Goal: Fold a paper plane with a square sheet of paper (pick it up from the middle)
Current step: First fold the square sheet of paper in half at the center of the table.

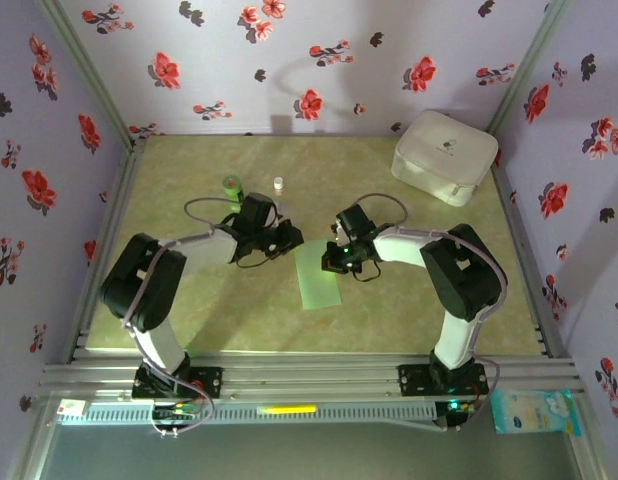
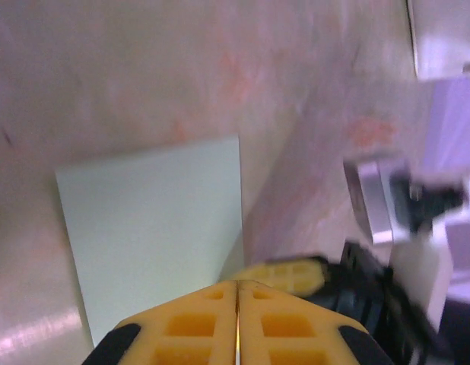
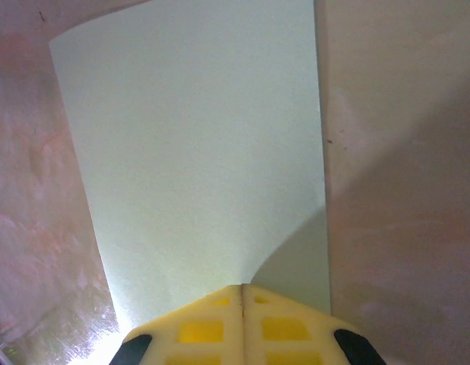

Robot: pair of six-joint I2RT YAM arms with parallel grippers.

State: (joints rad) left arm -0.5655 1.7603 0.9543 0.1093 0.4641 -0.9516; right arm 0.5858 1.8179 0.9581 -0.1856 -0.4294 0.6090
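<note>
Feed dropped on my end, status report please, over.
Left gripper starting to open, beside the green paper. Right gripper shut, over it. Paper flat on the table, a narrow rectangle. Green bottle and white case stand well back.

pale green paper (image 1: 319, 285), yellow fingers (image 3: 198, 330)

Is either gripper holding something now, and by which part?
Only the right gripper is shut at an edge of the green paper; whether it pinches it or only presses it cannot be told.
</note>
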